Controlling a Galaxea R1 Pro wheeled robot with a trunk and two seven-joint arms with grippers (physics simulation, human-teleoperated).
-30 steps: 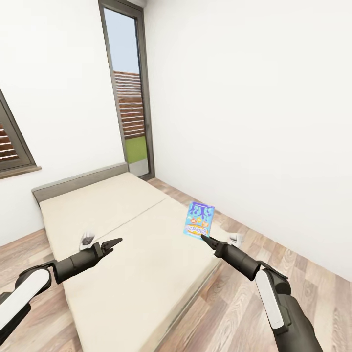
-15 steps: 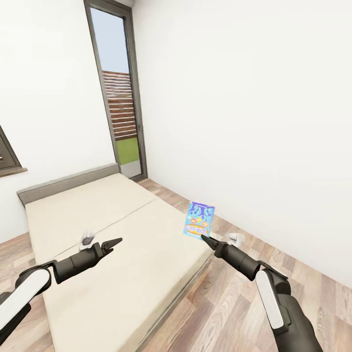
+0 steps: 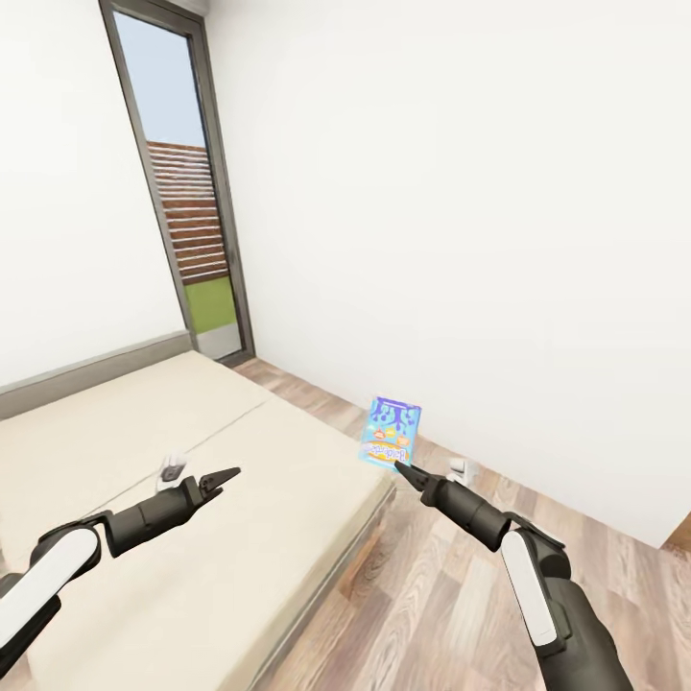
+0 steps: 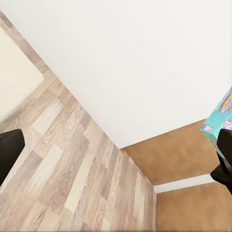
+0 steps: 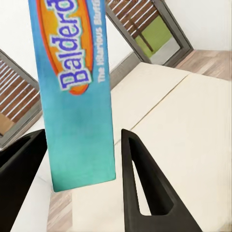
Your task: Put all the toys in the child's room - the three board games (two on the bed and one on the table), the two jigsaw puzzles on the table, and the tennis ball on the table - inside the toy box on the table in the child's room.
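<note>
A: Start at the left. What is the left gripper (image 3: 223,478) doing?

B: It hangs over the bed (image 3: 240,499) with its fingers wide open and nothing between them. The cream mattress under it is bare as far as the head view reaches.

A: And further right?

B: The right gripper (image 3: 400,467) pinches the lower edge of the blue board game (image 3: 391,432), which stands upright in the air past the bed's edge, over the wooden floor (image 3: 451,605). The right wrist view shows the box (image 5: 75,92) between the two dark fingers (image 5: 145,188).

A: So how much is done?

B: I judge one game is picked up but not yet delivered. Neither the table nor the toy box is in view, so what already lies in the box I cannot tell. This game has yet to be carried there and dropped in.
</note>
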